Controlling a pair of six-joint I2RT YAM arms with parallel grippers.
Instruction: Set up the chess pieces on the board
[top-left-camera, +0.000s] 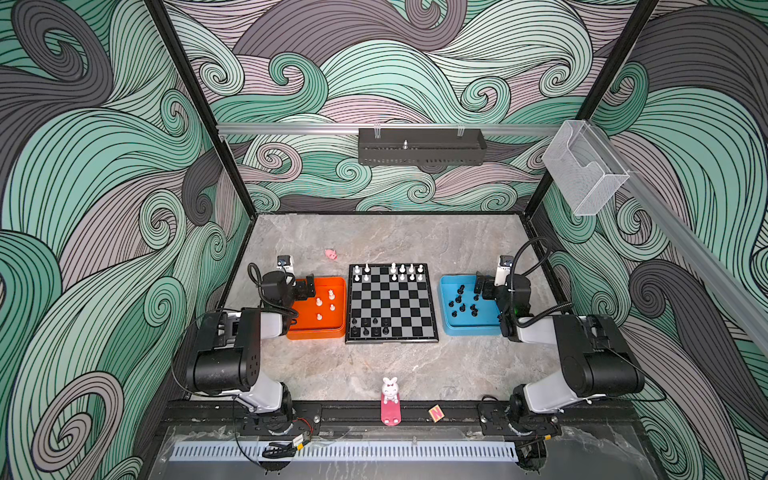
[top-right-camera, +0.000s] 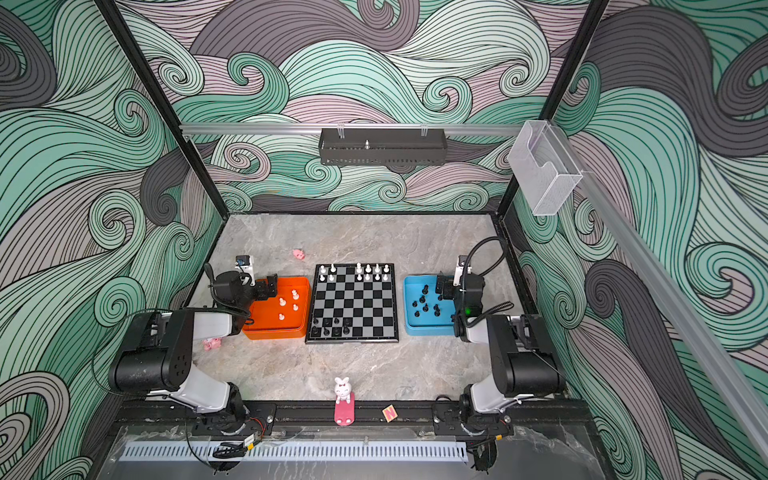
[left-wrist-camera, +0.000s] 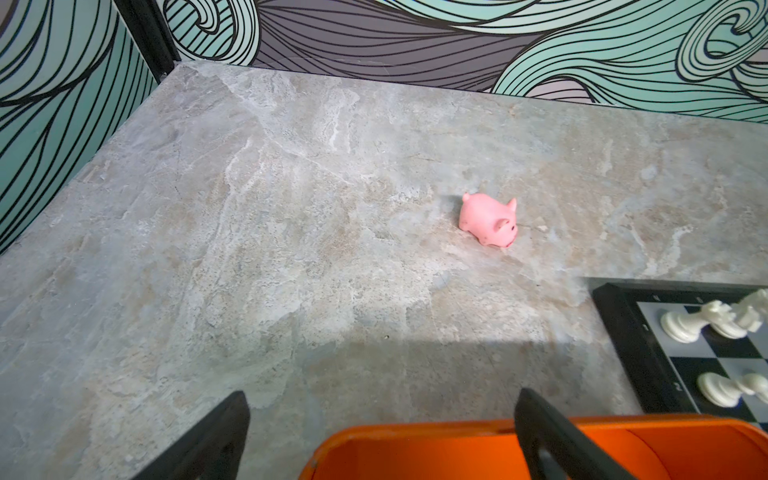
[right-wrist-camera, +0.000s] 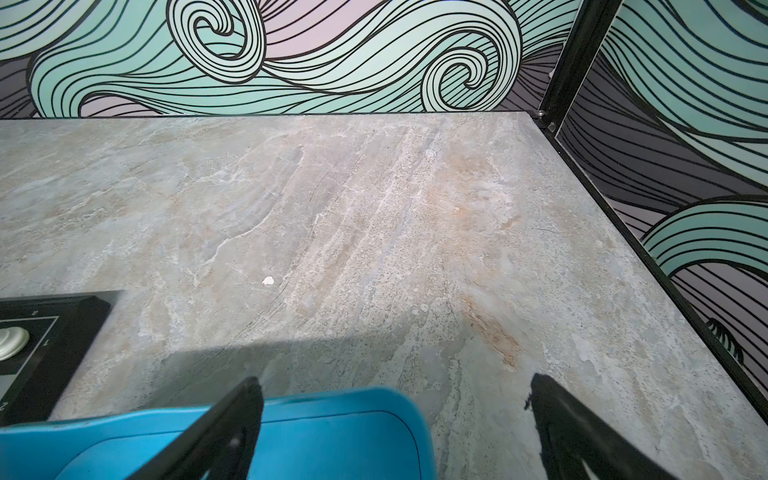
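Observation:
The board (top-left-camera: 395, 309) lies mid-table in both top views. Several white chess pieces (top-left-camera: 392, 272) stand on its two far rows, and several black ones (top-left-camera: 370, 327) stand at its near left corner. An orange tray (top-left-camera: 316, 333) left of the board holds several white pieces (top-left-camera: 331, 295). A blue tray (top-left-camera: 471, 330) on the right holds several black pieces (top-left-camera: 461, 307). My left gripper (top-left-camera: 309, 286) (left-wrist-camera: 382, 419) hangs open and empty over the orange tray's (left-wrist-camera: 415, 440) far rim. My right gripper (top-left-camera: 480, 286) (right-wrist-camera: 395, 407) is open and empty over the blue tray's (right-wrist-camera: 332, 432) far corner.
A pink pig toy (top-left-camera: 331, 254) (left-wrist-camera: 488, 220) sits behind the orange tray. A white bunny figure (top-left-camera: 390, 390) and a small N block (top-left-camera: 436, 413) stand at the front edge. More pink figurines (top-right-camera: 212, 344) lie by the left arm. Walls close three sides.

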